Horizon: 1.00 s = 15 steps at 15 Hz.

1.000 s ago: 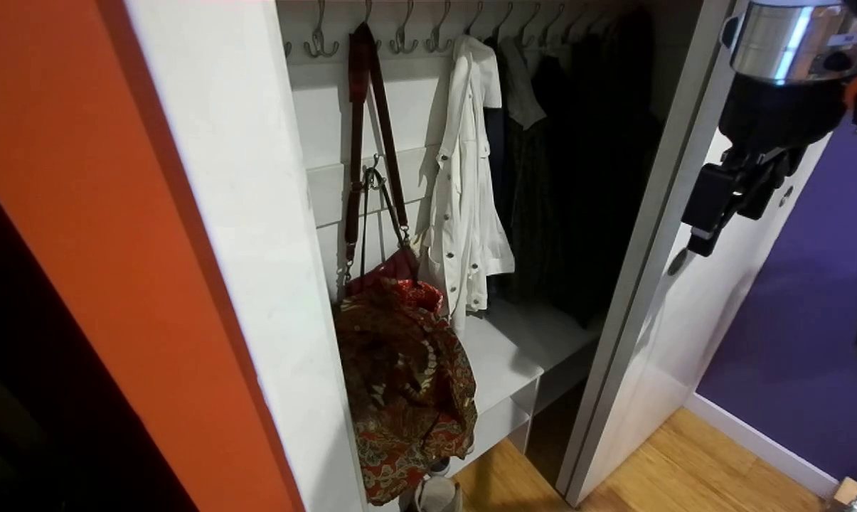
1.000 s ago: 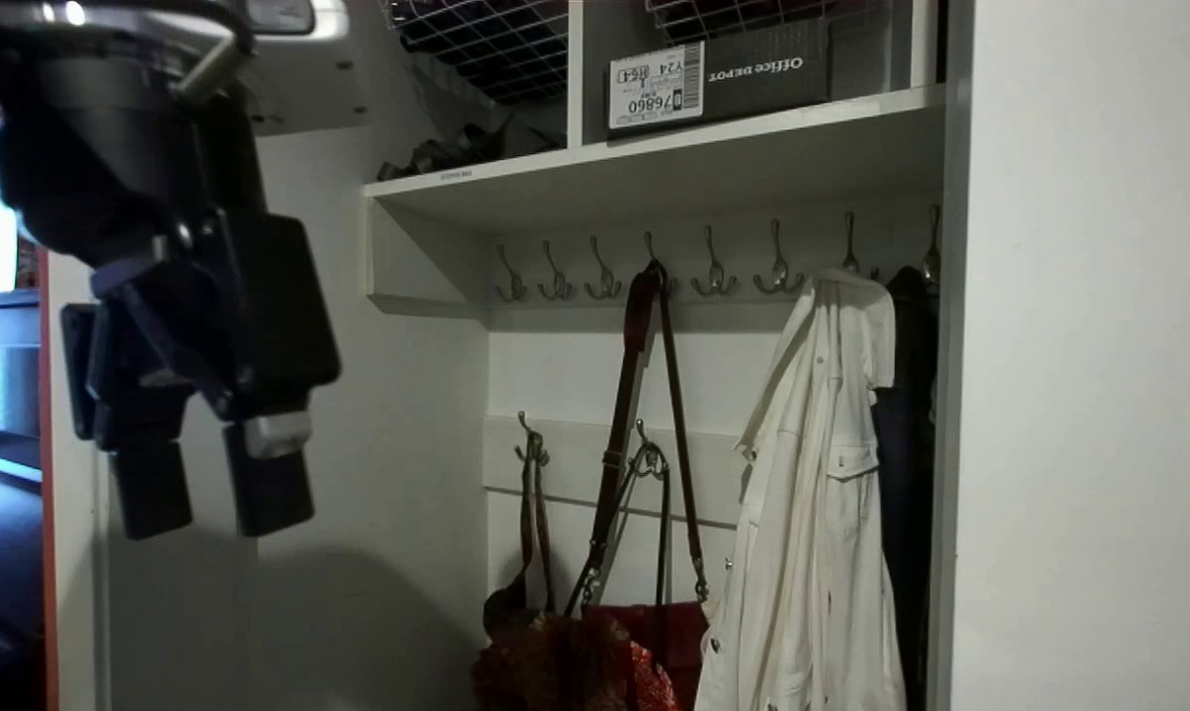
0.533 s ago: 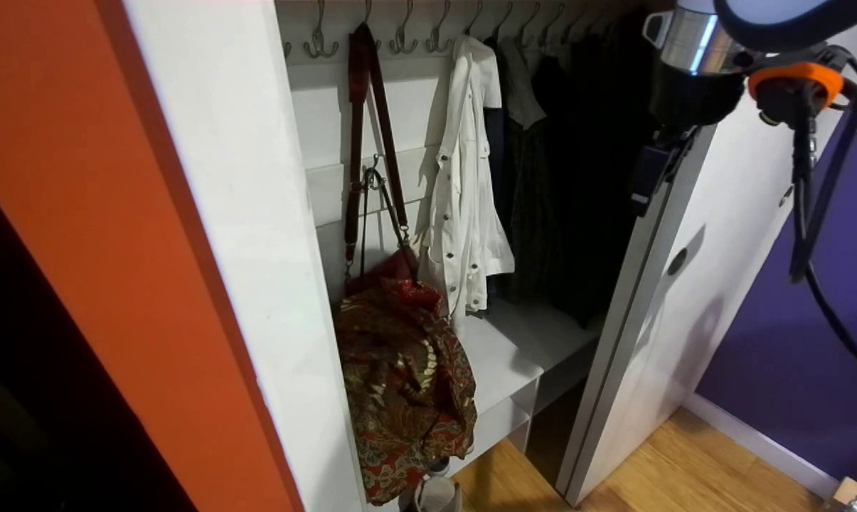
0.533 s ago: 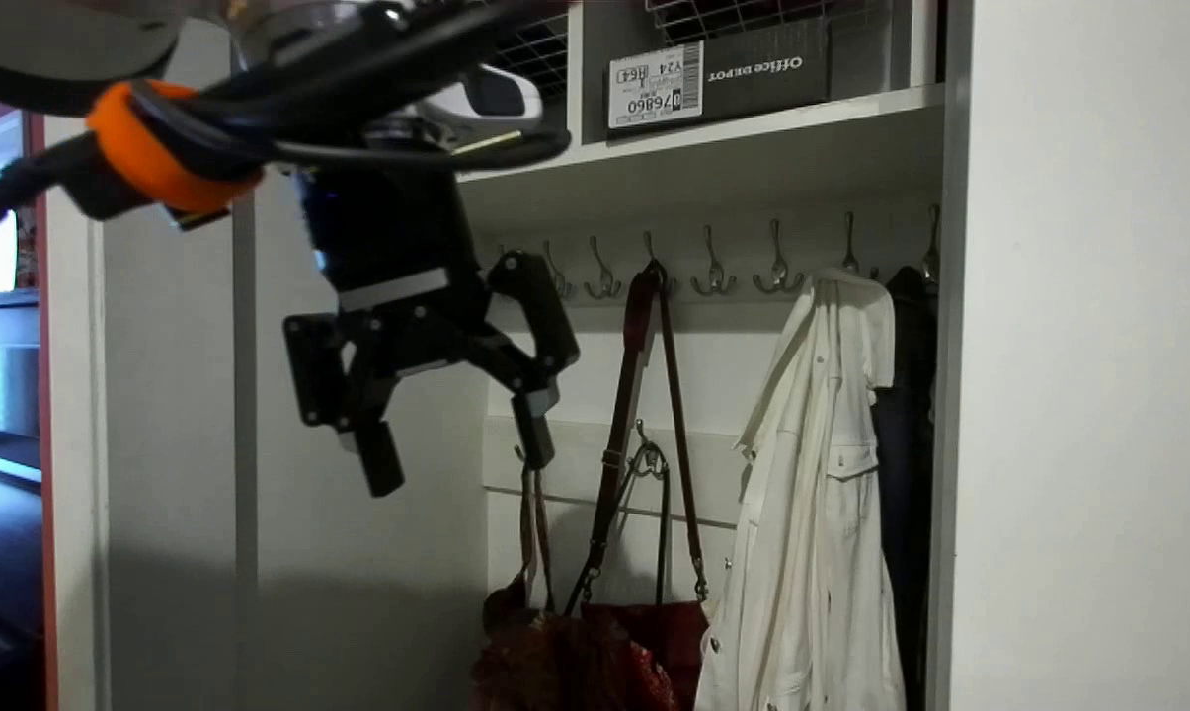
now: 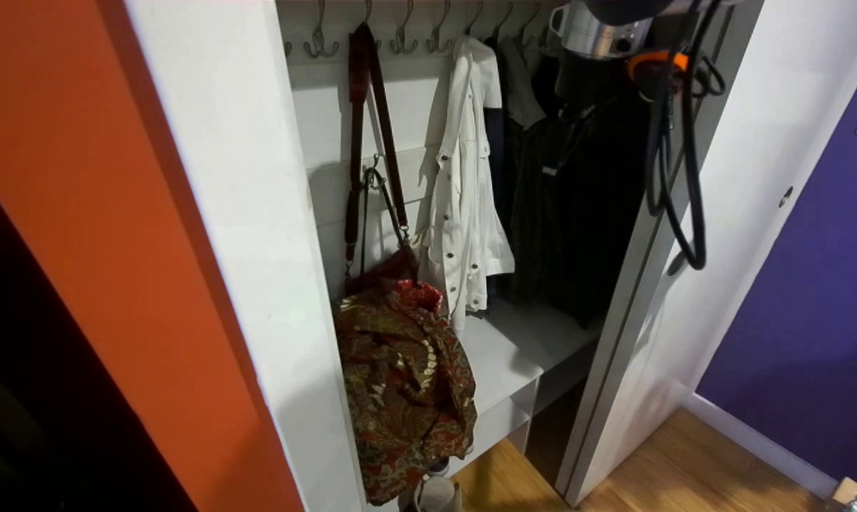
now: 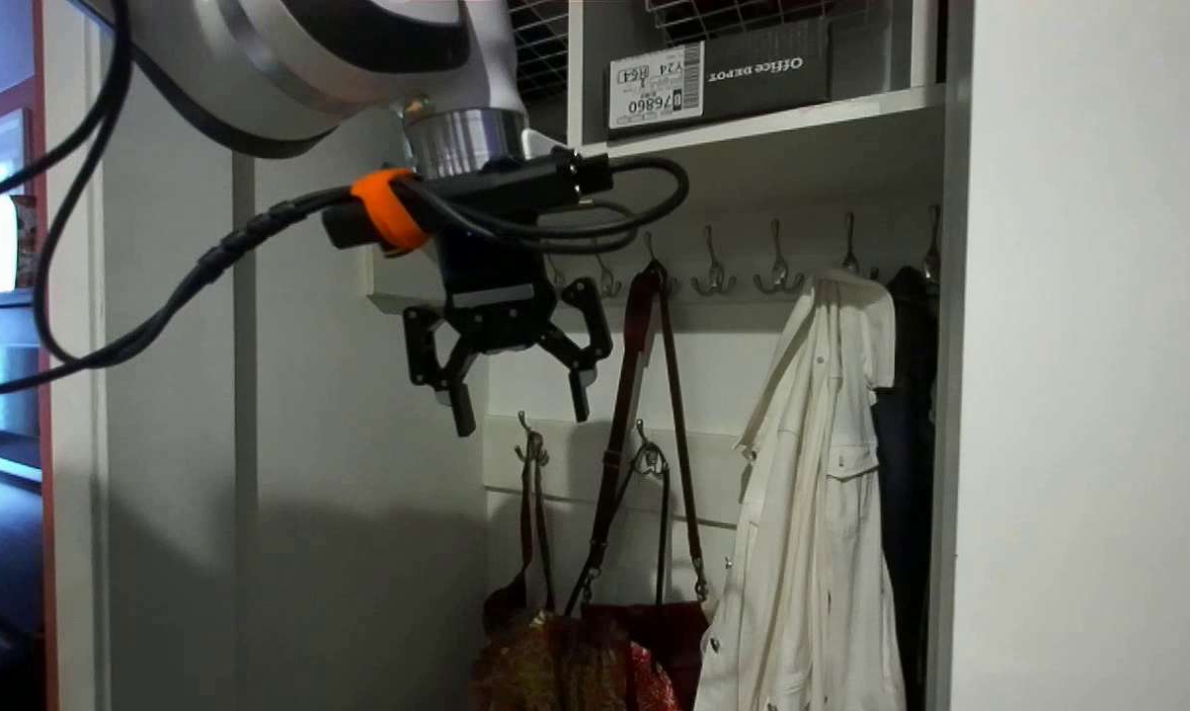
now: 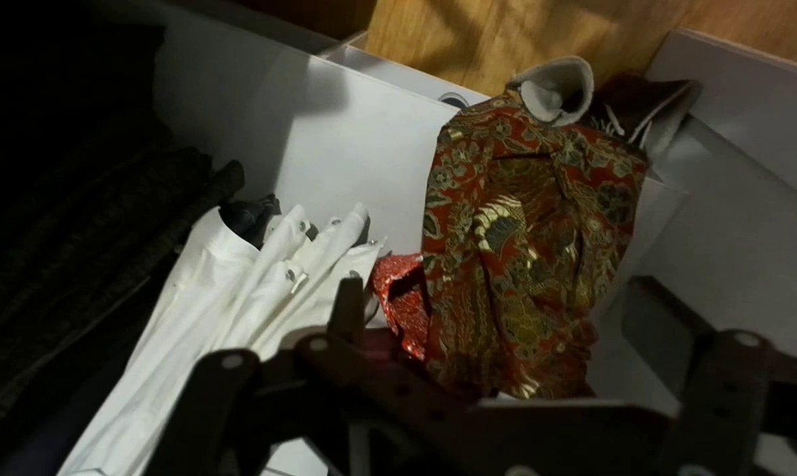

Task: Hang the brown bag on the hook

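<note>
Closet (image 6: 367,415), white: hooks (image 6: 778,267) in rows, white jacket (image 6: 817,494) hung. Brown bag (image 5: 403,387), red-and-gold patterned: across the edge of the bench (image 5: 499,359), partly before a red bag (image 6: 688,629). Gripper (image 6: 522,422): jaws spread wide, higher than the brown bag.

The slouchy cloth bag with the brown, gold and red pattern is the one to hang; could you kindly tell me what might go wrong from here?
The open, angular black fingers may pinch only a loose fold of the rumpled bag, which could then slip out.
The white, button-front cloth jacket hangs close beside the bag and could get caught too.
The long, flat dark-red strap above and behind the bag might snag during lifting.
</note>
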Each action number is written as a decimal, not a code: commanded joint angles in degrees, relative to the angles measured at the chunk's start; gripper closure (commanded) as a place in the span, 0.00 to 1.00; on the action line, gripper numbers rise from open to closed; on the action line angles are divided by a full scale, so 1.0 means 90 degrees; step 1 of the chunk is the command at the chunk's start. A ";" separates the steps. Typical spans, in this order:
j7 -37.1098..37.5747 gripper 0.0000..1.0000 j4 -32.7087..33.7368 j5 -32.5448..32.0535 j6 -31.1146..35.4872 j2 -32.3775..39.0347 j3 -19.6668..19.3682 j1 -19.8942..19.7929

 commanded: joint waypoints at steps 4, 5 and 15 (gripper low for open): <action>-0.0131 0.00 0.0866 0.0481 -0.0023 0.0906 0.0351 0.0003; -0.0127 0.00 0.1055 0.0493 -0.0032 0.1121 0.0431 0.0002; 0.0034 0.00 0.1603 0.1104 0.0611 0.2073 0.0569 -0.0011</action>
